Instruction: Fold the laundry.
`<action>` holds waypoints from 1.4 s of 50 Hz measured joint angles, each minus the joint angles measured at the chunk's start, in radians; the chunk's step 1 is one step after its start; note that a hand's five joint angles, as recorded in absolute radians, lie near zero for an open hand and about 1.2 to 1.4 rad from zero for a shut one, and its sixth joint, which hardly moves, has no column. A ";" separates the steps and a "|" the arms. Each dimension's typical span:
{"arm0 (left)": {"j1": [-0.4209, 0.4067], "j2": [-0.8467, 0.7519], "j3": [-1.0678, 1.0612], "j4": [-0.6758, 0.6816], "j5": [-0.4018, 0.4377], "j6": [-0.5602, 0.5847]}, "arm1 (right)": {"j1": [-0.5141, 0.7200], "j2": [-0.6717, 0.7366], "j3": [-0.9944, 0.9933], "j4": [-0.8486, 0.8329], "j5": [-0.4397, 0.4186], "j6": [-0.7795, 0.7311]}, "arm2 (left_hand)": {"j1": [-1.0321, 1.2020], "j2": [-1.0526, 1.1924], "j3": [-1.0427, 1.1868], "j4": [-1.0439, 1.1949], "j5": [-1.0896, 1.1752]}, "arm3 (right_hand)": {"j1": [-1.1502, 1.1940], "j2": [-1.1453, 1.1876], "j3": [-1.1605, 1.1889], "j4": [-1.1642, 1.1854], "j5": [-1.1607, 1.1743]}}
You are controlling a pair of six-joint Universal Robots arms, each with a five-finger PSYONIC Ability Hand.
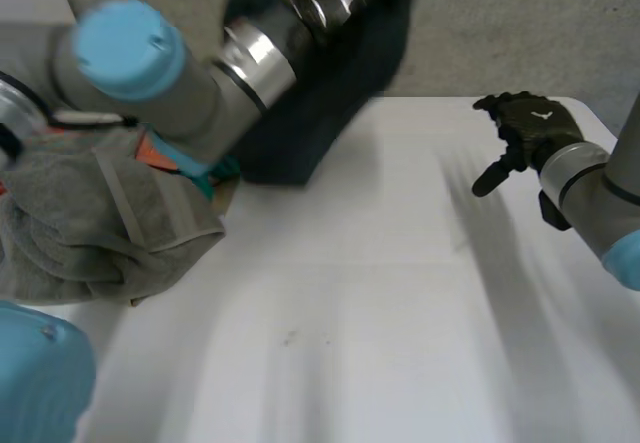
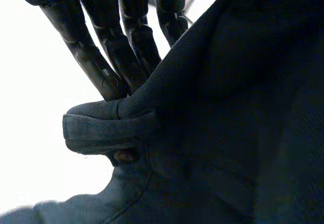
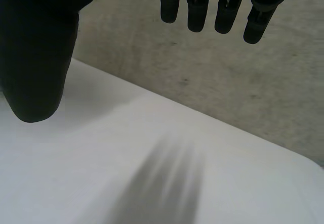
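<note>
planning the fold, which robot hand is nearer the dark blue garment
Left. The left robot hand pinches the dark blue garment; the right robot hand hangs open over the table, apart from it.

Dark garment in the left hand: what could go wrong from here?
1. The left hand pinches only a small fold of the dark garment, so it may slip out.
2. The garment hangs beside the grey towel pile and could drag it.
3. The right hand is open and apart, giving no support.
</note>
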State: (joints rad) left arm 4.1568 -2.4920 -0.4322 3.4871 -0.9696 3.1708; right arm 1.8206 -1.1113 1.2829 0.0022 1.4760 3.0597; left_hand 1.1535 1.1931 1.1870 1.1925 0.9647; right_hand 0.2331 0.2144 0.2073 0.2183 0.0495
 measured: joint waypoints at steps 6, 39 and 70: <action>-0.065 -0.087 -0.025 -0.176 0.081 0.036 | -0.050 0.006 -0.018 -0.001 -0.003 0.001 | -0.734 -0.668 -0.654 -0.671 -0.618 | 0.000 0.000 0.000 0.000 0.000; -0.050 0.384 -0.945 -0.442 -0.584 0.397 | 0.004 -0.046 0.084 0.489 -0.299 -0.698 | -0.640 -0.688 -0.682 -0.682 -0.629 | 0.546 0.567 0.573 0.562 0.552; -0.019 0.063 -0.577 -0.527 -0.612 0.562 | 0.053 0.131 0.212 -0.155 -0.156 -0.535 | -0.546 -0.602 -0.594 -0.596 -0.544 | 0.153 0.176 0.179 0.170 0.166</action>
State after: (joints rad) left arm 4.1379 -2.4285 -1.0096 2.9604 -1.5819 3.7327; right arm 1.8740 -0.9799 1.4944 -0.1523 1.3202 2.5247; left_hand 0.6074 0.5912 0.5930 0.5962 0.4203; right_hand 0.3865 0.3908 0.3861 0.3884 0.2154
